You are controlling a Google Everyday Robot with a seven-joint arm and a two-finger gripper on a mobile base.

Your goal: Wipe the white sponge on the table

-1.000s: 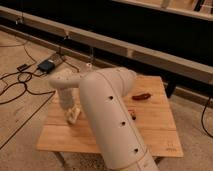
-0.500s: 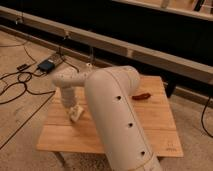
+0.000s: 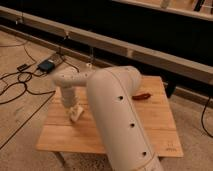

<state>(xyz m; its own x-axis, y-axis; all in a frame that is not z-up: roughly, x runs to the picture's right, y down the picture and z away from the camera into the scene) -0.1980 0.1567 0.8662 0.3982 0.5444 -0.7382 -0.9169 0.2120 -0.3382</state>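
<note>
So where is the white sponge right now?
The white sponge lies on the left part of the table, directly under the gripper, left of the big arm link.

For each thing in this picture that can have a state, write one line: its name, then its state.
white sponge: tilted on the table, at the gripper's tip.
gripper: lowered over the table's left part, at the sponge.
table: upright.
red object: lying on the table, right of the arm.
</note>
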